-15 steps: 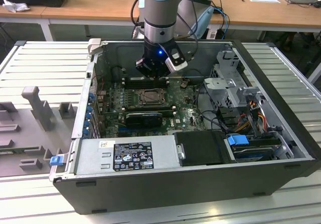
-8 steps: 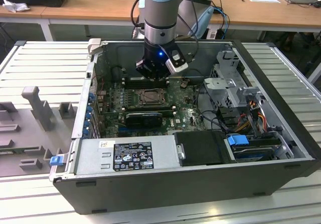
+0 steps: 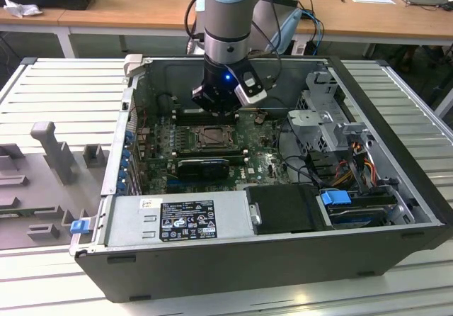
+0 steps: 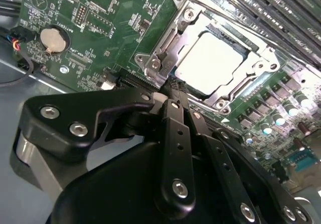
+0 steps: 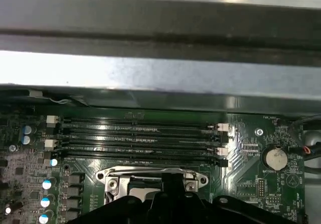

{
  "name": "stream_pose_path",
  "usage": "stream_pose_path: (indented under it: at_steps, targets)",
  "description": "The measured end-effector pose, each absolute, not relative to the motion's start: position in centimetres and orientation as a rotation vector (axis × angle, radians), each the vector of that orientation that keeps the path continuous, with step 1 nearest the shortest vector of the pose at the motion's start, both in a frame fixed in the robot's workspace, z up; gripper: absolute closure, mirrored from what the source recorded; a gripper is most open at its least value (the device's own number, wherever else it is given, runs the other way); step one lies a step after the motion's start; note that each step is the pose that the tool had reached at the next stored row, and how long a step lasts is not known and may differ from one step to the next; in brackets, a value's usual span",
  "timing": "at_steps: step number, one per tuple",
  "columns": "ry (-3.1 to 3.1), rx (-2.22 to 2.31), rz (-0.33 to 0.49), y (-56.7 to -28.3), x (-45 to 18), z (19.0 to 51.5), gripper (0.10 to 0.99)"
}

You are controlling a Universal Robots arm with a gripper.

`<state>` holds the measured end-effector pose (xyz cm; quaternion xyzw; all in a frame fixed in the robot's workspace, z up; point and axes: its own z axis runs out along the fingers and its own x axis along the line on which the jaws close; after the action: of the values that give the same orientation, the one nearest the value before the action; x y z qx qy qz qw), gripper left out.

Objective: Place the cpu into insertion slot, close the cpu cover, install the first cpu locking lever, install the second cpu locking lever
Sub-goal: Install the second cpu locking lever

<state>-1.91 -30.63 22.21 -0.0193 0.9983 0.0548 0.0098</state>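
Tool (image 4: 168, 91) hovering just beside insertion slot (image 4: 213, 63), fingers closed, gripping nothing. Cpu (image 4: 208, 63) lying seated in slot; cpu cover (image 4: 173, 50) lying down over it. Levers' state: cannot tell.

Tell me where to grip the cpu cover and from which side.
The cpu cover lies flat, framing the cpu, so its broad face offers no hold. Probably best to pinch a thin outer edge tab, coming down from above just outside the frame.

cpu (image 4: 209, 62) seated in the insertion slot (image 4: 249, 47), cpu cover (image 4: 173, 45) framing it, memory slots (image 5: 138, 138) just beside
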Motion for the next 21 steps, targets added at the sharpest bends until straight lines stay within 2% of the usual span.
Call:
stream_pose_path:
  at_steps: [7, 10, 16, 21]
  targets:
    - [3.117, -0.061, 0.172, -30.9, -1.9, 23.9, 0.98]
    - [3.117, -0.061, 0.172, -33.8, -1.9, 23.8, 0.98]
    - [3.124, -0.06, 0.175, -36.9, -1.9, 23.5, 0.98]
    - [3.123, -0.064, 0.199, -37.7, -2.9, 23.2, 0.98]
